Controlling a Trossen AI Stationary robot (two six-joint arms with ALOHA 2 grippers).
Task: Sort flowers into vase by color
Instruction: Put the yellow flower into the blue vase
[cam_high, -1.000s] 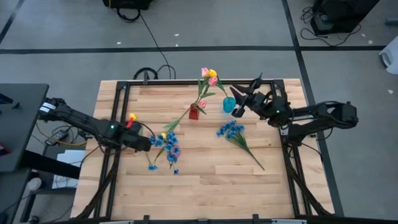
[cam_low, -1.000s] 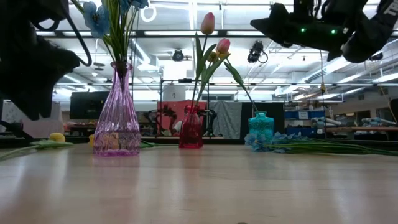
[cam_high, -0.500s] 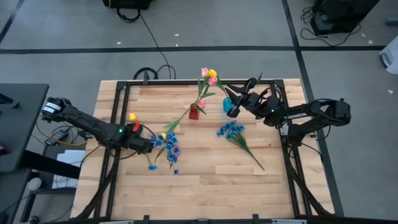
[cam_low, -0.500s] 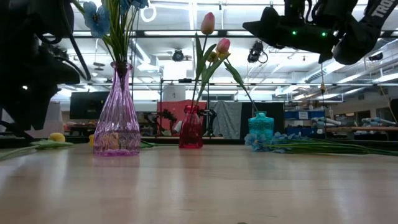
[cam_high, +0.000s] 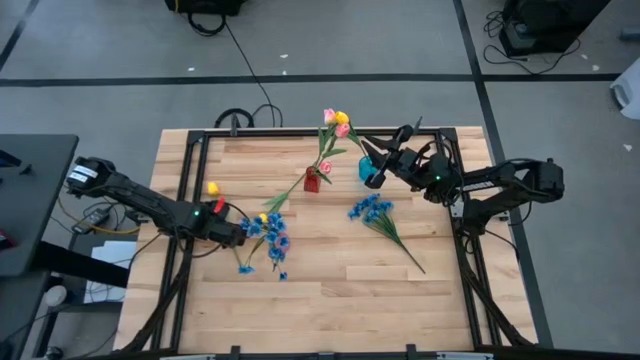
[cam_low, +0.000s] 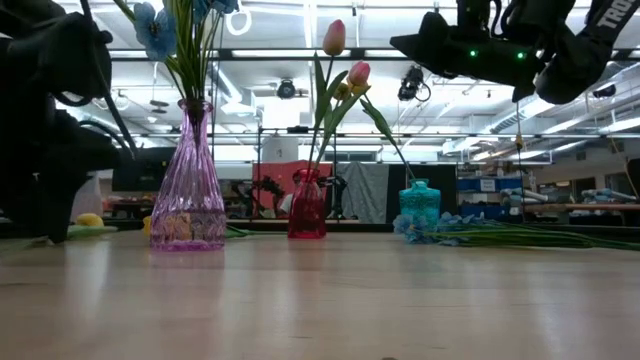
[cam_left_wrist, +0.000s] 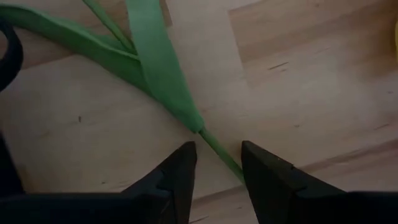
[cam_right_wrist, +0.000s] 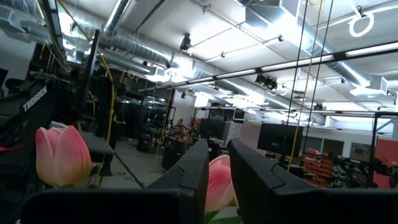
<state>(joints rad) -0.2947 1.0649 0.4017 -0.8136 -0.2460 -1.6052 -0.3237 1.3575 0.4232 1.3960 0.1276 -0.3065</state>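
A yellow tulip (cam_high: 212, 187) lies on the table's left part, and its green stem (cam_left_wrist: 214, 146) with long leaves runs toward my left gripper. My left gripper (cam_left_wrist: 219, 168) points down just above the wood, open, with one finger on each side of that stem. A purple vase (cam_low: 188, 200) holds blue blossoms (cam_high: 272, 238). A red vase (cam_high: 311, 181) holds pink tulips (cam_low: 335, 36). Beside it stands a small teal vase (cam_high: 368, 167). My right gripper (cam_right_wrist: 217, 155) hovers high over the teal vase, tipped upward and narrowly open, with nothing between its fingers.
A sprig of blue blossoms (cam_high: 372, 209) lies right of centre, its stems running toward the near right. A second yellow tulip (cam_high: 263, 217) lies beside the purple vase. A black frame (cam_high: 190, 150) borders the table. The near half of the wood (cam_high: 330, 300) is bare.
My left gripper has come straight down toward the table, over the stem of the yellow tulip, and its fingers have stayed apart. The flowers and vases have not moved.
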